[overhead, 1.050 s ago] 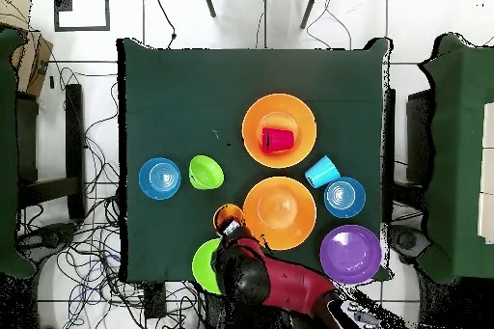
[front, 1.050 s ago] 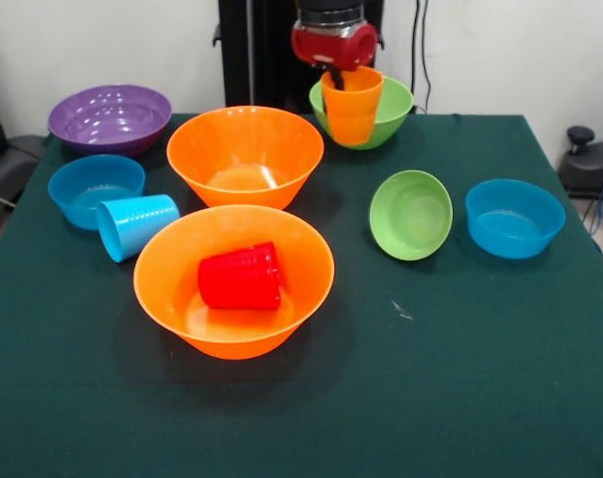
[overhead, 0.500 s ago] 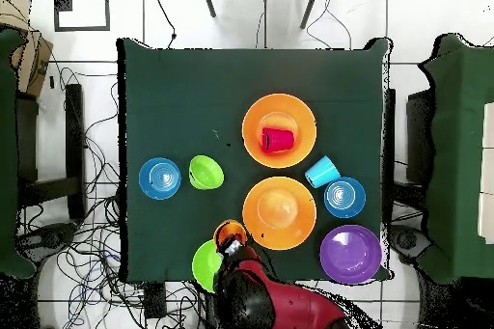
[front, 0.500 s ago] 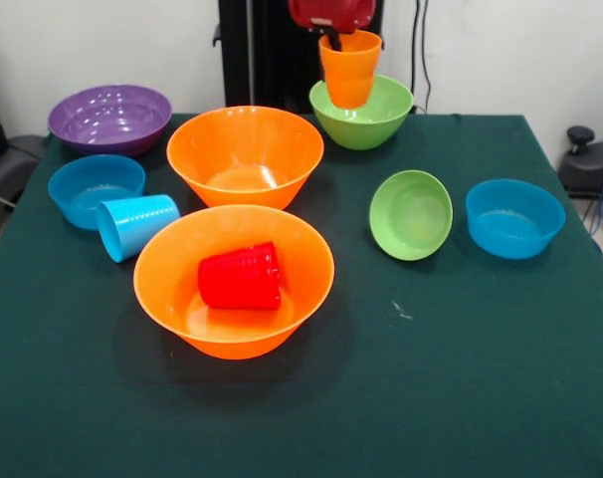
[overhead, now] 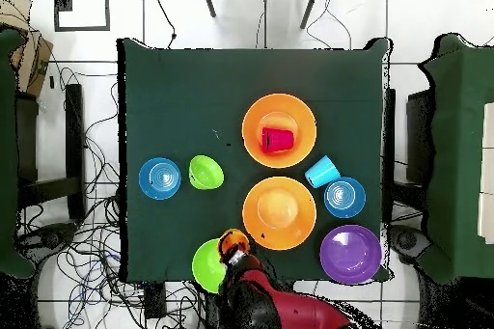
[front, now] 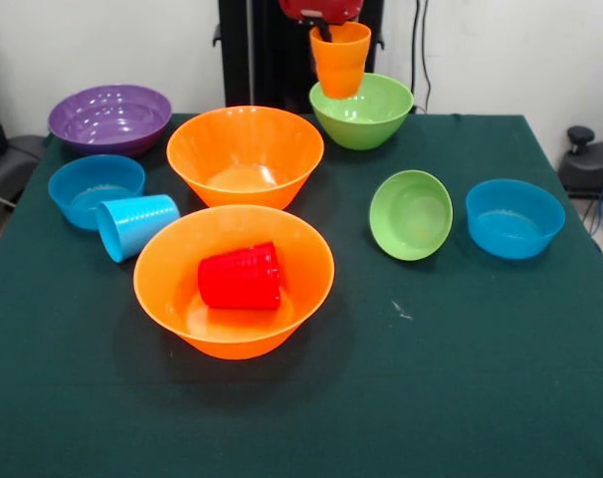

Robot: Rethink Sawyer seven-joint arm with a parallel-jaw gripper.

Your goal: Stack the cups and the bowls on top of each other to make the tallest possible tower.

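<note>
My gripper [front: 326, 28] is shut on the rim of the orange cup [front: 340, 60] and holds it upright in the air over the large green bowl [front: 376, 115] at the table's far side. In the overhead view the cup [overhead: 233, 244] shows beside that bowl [overhead: 205, 265]. The red cup [front: 240, 276] lies on its side inside the near large orange bowl [front: 167, 279]. The second large orange bowl [front: 245, 154] stands behind it, empty. The light blue cup [front: 135, 225] lies on its side at the left. No tower stands.
The purple bowl [front: 109, 118] sits at the far left with a small blue bowl [front: 96, 189] in front of it. A tilted small green bowl [front: 411, 214] and another small blue bowl [front: 514, 217] sit at the right.
</note>
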